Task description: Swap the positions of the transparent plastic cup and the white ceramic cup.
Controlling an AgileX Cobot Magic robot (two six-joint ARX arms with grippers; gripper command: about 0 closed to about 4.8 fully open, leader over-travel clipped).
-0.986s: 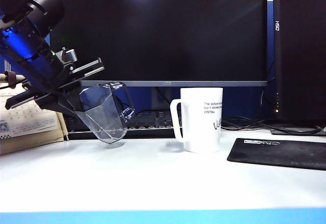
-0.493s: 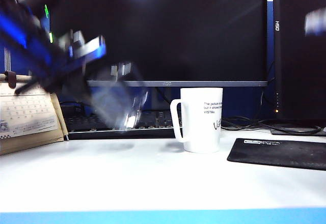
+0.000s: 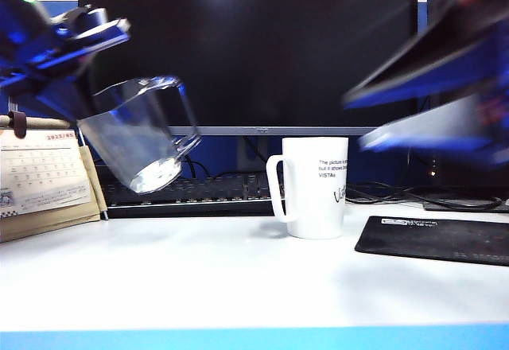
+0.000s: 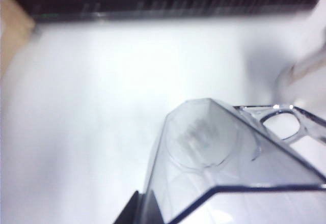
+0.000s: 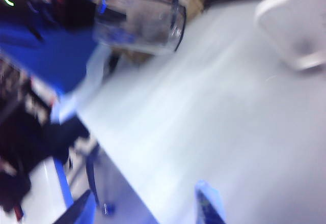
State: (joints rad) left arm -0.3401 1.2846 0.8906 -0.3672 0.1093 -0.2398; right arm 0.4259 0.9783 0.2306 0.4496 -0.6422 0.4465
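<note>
Left fingers [image 3: 103,87] hoist transparent plastic cup [image 3: 139,135] clear

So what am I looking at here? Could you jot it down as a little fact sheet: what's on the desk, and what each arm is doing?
clear cup: transparent plastic cup, tilted, lifted clear off the white table
held by: left gripper, shut on the cup's rim, upper left of the exterior view
white cup: white ceramic cup, upright on the table, handle toward the clear cup, untouched
right gripper: open, empty, blurred, in the air above and to the right of the white cup
behind: keyboard, dark monitor
sides: calendar on the left, black mat on the right
</note>
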